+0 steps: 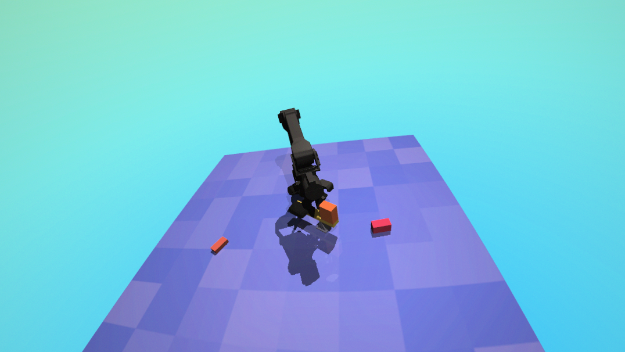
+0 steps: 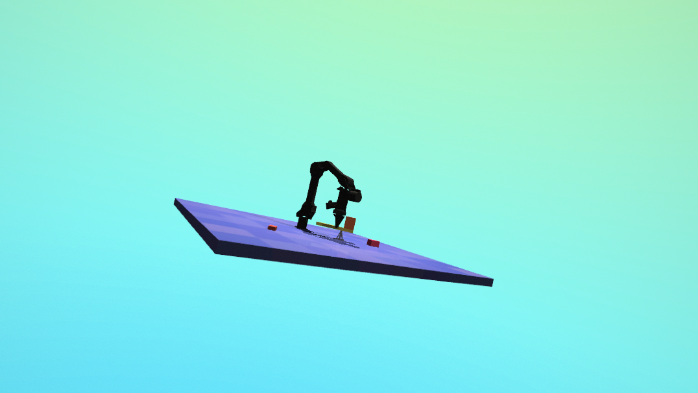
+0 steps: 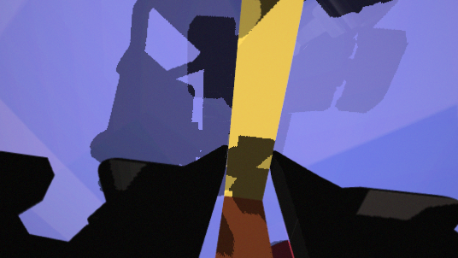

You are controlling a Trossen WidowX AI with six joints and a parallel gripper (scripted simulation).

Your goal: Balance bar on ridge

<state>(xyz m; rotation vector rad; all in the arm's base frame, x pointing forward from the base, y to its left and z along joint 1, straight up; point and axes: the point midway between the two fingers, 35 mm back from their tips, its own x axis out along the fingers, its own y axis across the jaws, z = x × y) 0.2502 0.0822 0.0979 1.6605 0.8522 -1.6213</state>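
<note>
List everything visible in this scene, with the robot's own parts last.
bar: one, yellow, raised above the table on the ridge, between the gripper's fingers
orange block: one, orange, on one end of the bar
ridge: one, dark grey, under the bar
flat block: one, orange-red, on the table, left in the top view
red block: one, red, on the table, right in the top view
table: one, purple checkered
arm: one, black, bent over the bar
gripper: one, black, slightly open, a finger on each side of the bar
</note>
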